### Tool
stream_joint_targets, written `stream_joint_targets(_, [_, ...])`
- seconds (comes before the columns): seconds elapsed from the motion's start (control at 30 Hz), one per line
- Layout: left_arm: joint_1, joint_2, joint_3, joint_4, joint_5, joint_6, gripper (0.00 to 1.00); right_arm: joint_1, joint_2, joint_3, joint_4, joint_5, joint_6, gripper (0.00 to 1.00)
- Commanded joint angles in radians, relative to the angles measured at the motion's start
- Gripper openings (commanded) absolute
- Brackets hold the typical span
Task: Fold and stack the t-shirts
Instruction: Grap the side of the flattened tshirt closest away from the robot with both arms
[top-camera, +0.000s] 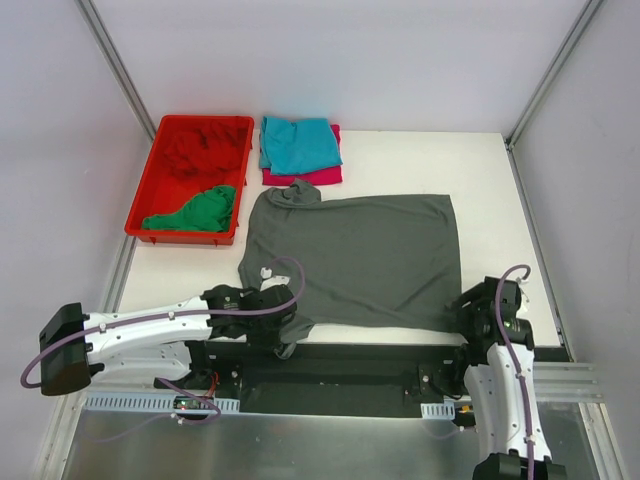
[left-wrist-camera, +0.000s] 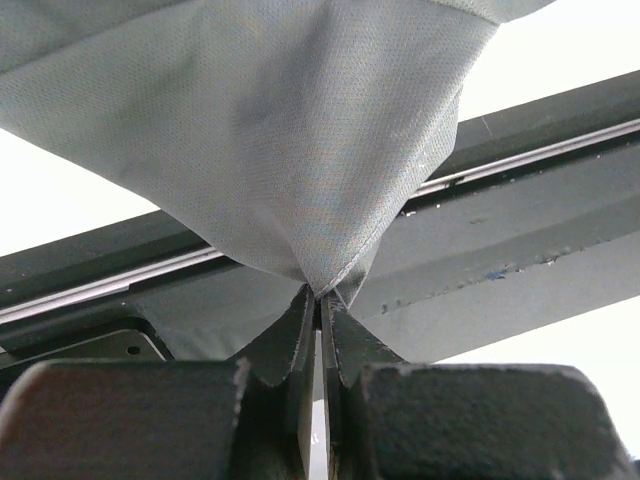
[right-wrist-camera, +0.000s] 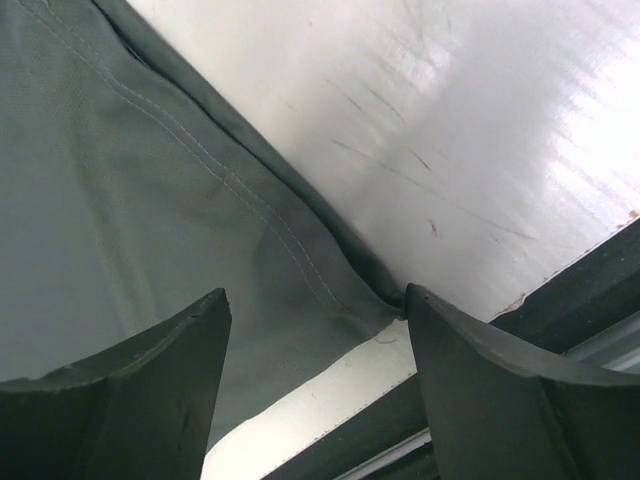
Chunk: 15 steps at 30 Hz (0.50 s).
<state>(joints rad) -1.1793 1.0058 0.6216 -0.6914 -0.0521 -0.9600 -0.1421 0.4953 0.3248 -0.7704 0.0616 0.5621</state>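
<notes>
A dark grey t-shirt (top-camera: 365, 255) lies spread flat on the table, collar at the far left. My left gripper (top-camera: 290, 332) is shut on its near left corner, which hangs over the table's front edge; the left wrist view shows the cloth (left-wrist-camera: 290, 150) pinched between the closed fingertips (left-wrist-camera: 320, 300). My right gripper (top-camera: 462, 312) is open over the shirt's near right corner (right-wrist-camera: 380, 295), one finger (right-wrist-camera: 160, 380) over the cloth. A folded teal shirt (top-camera: 300, 143) lies on a magenta one (top-camera: 318, 176) at the back. A green shirt (top-camera: 195, 212) and a red shirt (top-camera: 205, 148) lie crumpled in the bin.
A rigid red plastic bin (top-camera: 148, 190) stands at the back left of the white table (top-camera: 480, 180). A dark rail (top-camera: 340, 360) runs along the table's front edge, also in the left wrist view (left-wrist-camera: 520, 250). Frame posts rise at both back corners.
</notes>
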Motion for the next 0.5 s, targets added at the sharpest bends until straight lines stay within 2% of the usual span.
stream_joint_targets(0.0, [-0.005,0.027,0.056,-0.034,-0.071,0.003,0.0,-0.005,-0.023,0.005,-0.063,-0.084,0.024,0.71])
stream_joint_targets(0.07, [0.001,0.03,0.061,-0.034,-0.074,0.003,0.0,-0.005,-0.032,0.005,-0.069,-0.094,0.03,0.65])
stream_joint_targets(0.47, [0.078,0.03,0.078,-0.036,-0.098,0.03,0.0,-0.005,-0.072,0.022,-0.102,-0.114,0.038,0.47])
